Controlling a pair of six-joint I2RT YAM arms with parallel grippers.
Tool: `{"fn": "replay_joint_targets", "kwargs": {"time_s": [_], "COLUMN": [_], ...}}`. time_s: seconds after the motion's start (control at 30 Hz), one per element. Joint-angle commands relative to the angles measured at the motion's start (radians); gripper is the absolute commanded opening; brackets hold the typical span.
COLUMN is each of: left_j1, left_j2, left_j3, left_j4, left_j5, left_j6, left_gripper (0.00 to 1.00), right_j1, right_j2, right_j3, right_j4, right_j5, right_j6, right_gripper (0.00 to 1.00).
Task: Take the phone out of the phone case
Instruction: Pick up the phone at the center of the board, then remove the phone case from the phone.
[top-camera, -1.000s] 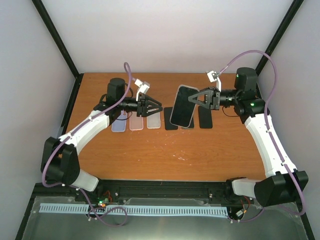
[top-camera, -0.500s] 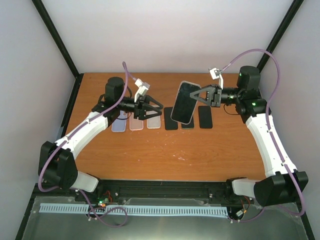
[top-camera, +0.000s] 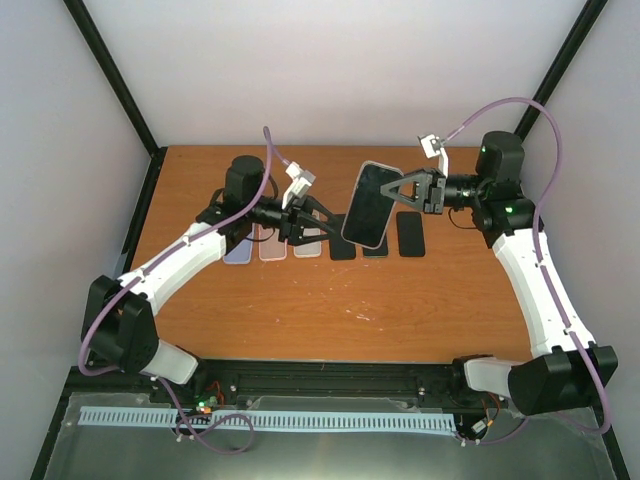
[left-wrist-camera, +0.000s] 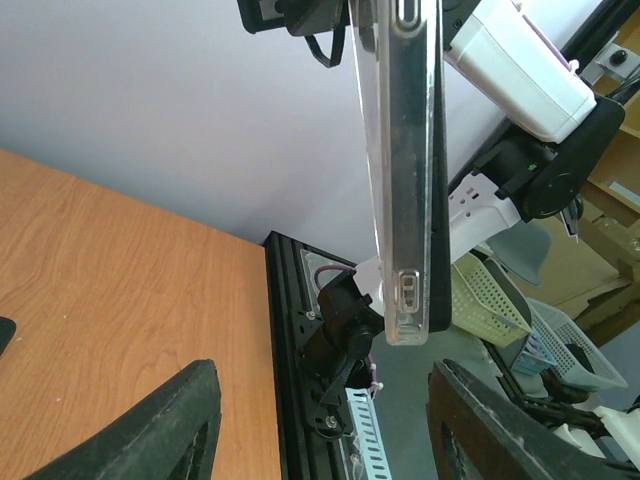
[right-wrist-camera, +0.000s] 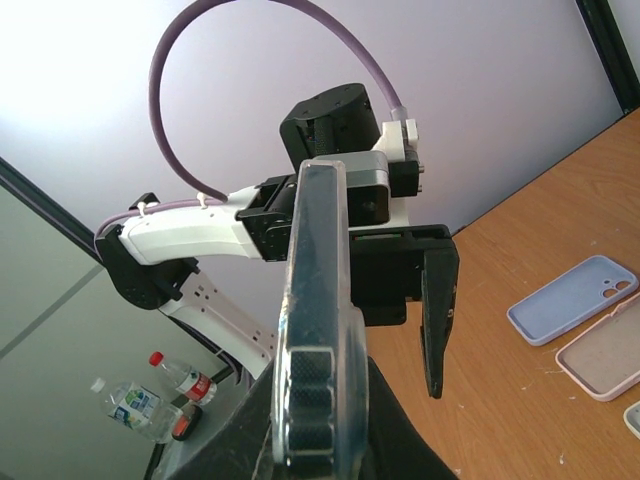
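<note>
A dark phone (top-camera: 368, 203) sits in a clear phone case (left-wrist-camera: 395, 200) and is held up in the air above the table's back middle. My right gripper (top-camera: 405, 192) is shut on its right end; in the right wrist view the cased phone (right-wrist-camera: 318, 300) stands edge-on between that gripper's (right-wrist-camera: 315, 430) fingers. My left gripper (top-camera: 322, 222) is open just left of the phone's free end. In the left wrist view that end hangs above the gap of the left gripper (left-wrist-camera: 320, 420), nearer the right finger (left-wrist-camera: 500, 430), touching neither.
On the wooden table (top-camera: 400, 300) under the arms lies a row of empty cases, blue (top-camera: 238, 250), pink (top-camera: 271, 247) and pale (top-camera: 306, 245), then dark phones (top-camera: 342, 248) (top-camera: 411, 233). Black frame posts stand at the back corners.
My left arm has swung right towards the held phone and its jaws have opened wider. My right gripper has carried the phone slightly right and up, then held still.
</note>
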Motion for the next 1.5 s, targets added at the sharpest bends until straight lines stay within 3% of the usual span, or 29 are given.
{"fn": "replay_joint_targets", "kwargs": {"time_s": [0.0,0.43,1.03,1.23,1.47], "left_j1": [-0.020,-0.035,-0.048,-0.047,-0.048], "left_j2": [0.004,0.011,0.047,0.039,0.030], "left_j3": [0.044,0.042,0.063,0.044,0.035], "left_j4": [0.014,0.078,0.074,0.110,0.141], "left_j5": [0.027,0.098,0.026,0.077,0.111], "left_j6": [0.023,-0.029,-0.041,-0.059,-0.087], "left_gripper": [0.58,0.57,0.52,0.58,0.57], "right_j1": [-0.007,-0.005,0.016,0.017,0.018], "right_j2": [-0.039,-0.032,-0.034,-0.035,-0.033], "right_j3": [-0.008,-0.022,-0.022,-0.018,-0.018], "right_j4": [0.067,0.071,0.063,0.036,0.028], "right_j5": [-0.038,-0.038,-0.047,-0.034,-0.034], "right_j6": [0.036,0.034,0.026,-0.005,-0.014], "right_gripper": [0.03,0.03,0.03,0.03,0.03]}}
